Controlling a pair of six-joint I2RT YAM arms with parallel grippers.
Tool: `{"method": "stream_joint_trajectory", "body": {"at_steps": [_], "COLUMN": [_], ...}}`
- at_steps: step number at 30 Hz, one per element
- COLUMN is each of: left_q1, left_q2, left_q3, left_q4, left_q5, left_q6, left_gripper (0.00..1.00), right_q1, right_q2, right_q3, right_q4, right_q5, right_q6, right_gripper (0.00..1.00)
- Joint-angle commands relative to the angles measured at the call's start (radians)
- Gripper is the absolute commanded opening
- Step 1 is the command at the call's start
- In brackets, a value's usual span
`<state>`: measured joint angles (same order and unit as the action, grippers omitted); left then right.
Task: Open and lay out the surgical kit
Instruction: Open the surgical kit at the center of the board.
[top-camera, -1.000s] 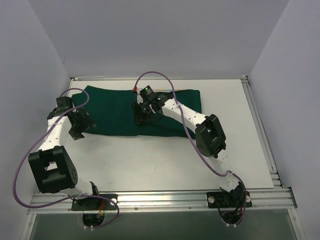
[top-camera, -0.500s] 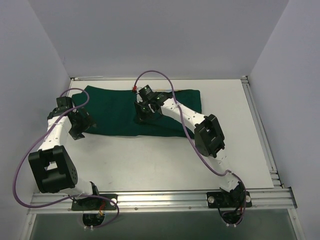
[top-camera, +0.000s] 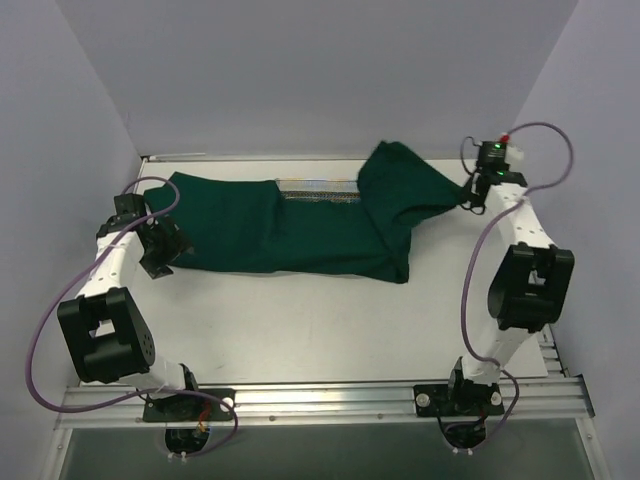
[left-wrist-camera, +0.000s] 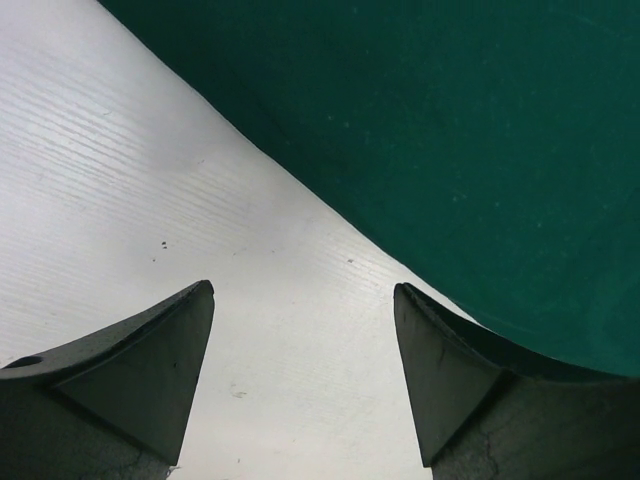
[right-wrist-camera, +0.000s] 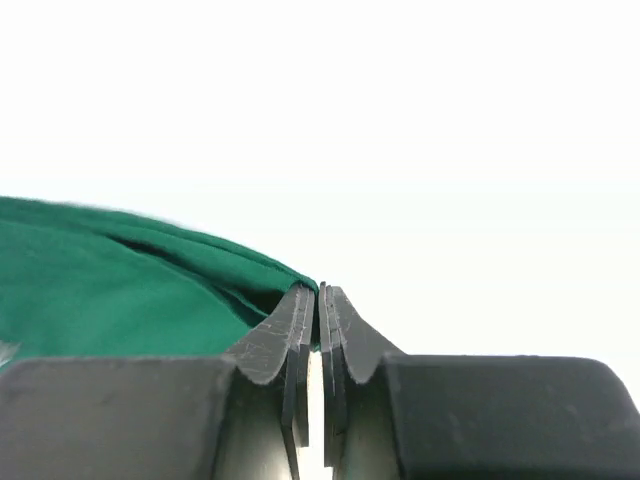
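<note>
The surgical kit is a dark green cloth wrap lying across the back of the white table. Its right flap is lifted and pulled toward the right, and a strip of silver wire-mesh tray shows beneath. My right gripper is shut on the edge of that flap; in the right wrist view the green cloth runs into the closed right gripper. My left gripper stands open at the wrap's left end. In the left wrist view the left gripper holds nothing, with the cloth just beyond its fingers.
Pale walls enclose the table on three sides. An aluminium rail runs along the near edge and carries both arm bases. Purple cables loop off each arm. Bare white table lies in front of the wrap.
My right gripper closed on the cloth near the wrap's middle, then swung far right and up, dragging the flap open and exposing the mesh tray. The left arm barely moved.
</note>
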<state>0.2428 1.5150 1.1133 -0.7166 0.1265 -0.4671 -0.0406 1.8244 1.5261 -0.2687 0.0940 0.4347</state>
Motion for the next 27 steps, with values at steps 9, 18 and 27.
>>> {"method": "stream_joint_trajectory", "body": {"at_steps": [9, 18, 27], "left_q1": [0.0, -0.005, 0.01], "left_q2": [0.063, 0.356, 0.513], "left_q3": [0.06, 0.215, 0.26], "left_q4": [0.118, 0.126, 0.053], "left_q5": [0.018, 0.143, 0.093], "left_q6": [-0.064, -0.048, -0.109], "left_gripper": [0.85, 0.59, 0.47], "right_q1": [0.025, 0.031, 0.123], "right_q2": [-0.028, 0.117, 0.3], "right_q3": [0.081, 0.043, 0.086], "right_q4": [-0.15, -0.063, -0.076], "right_q5": [0.289, 0.043, -0.16], "right_q6": [-0.048, -0.051, -0.05], "right_gripper": [0.84, 0.75, 0.78]}}
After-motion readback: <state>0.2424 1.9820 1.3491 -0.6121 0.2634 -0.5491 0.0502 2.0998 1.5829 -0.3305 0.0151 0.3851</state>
